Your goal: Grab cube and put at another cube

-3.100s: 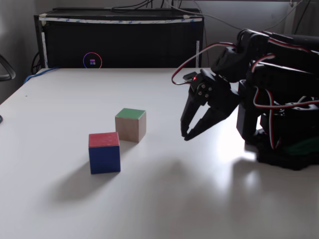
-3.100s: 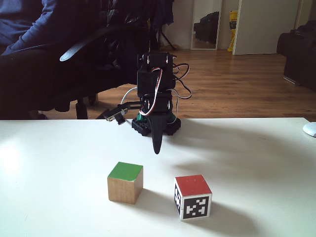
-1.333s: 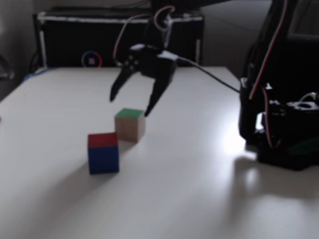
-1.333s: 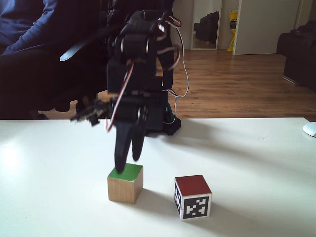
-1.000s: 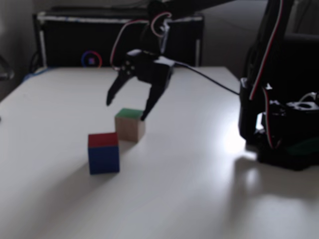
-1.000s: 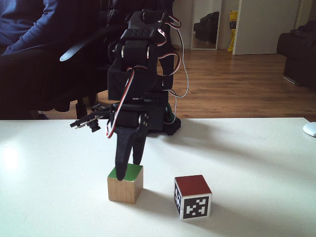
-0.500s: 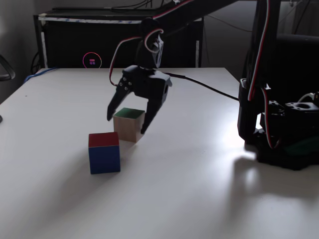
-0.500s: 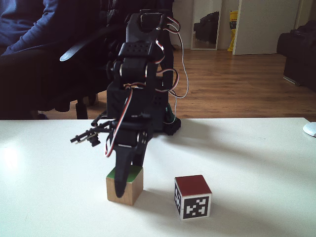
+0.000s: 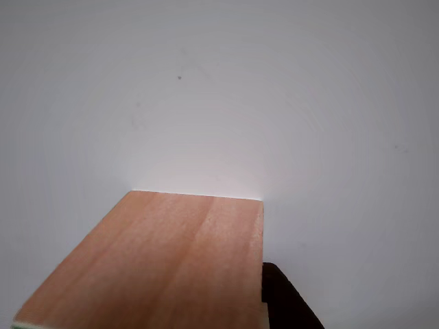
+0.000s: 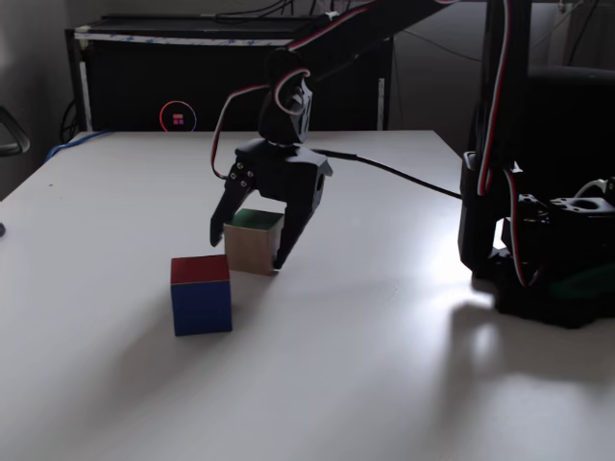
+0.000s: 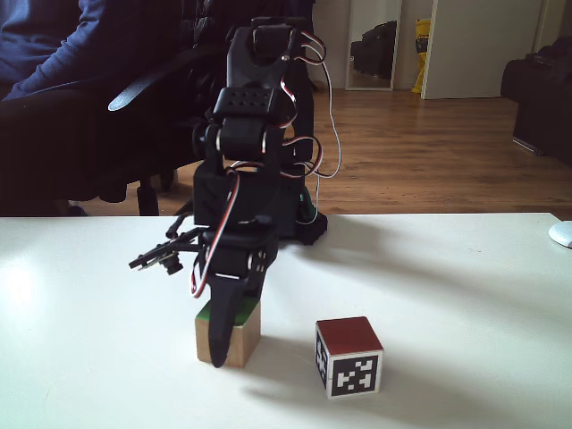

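Two fingers of the gripper (image 10: 248, 252) stand spread apart and pointing down, one on each side of the cube (image 10: 254, 241). In a fixed view one finger tip sits off the cube's left face and the other reaches the table (image 10: 384, 365) at the cube's right lower edge. The cube therefore lies directly between the fingers, not ahead of them or to either side. Whether either finger already touches wood cannot be determined; the fingers are released and have not clamped.

In the other view, one light-brown face of the cube (image 9: 164, 267) fills the lower left, with a dark finger (image 9: 288, 305) just beside its right edge. This supports the reading that the cube is already inside the opening.

In another fixed view the gripper (image 11: 223, 344) covers the front of the cube (image 11: 243, 338), and the green top face shows just behind the finger.

The cube rests on the table, toward its middle. The marked cube (image 11: 349, 357) stands near it, apart from it, closer to the front edge in that view. In a fixed view this second cube (image 10: 201, 293) shows its red top and blue side, down and left of the gripper.

Judgement: the next move needs only closure. The gripping line runs across the two opposite side faces, and the cube has no long axis to align.
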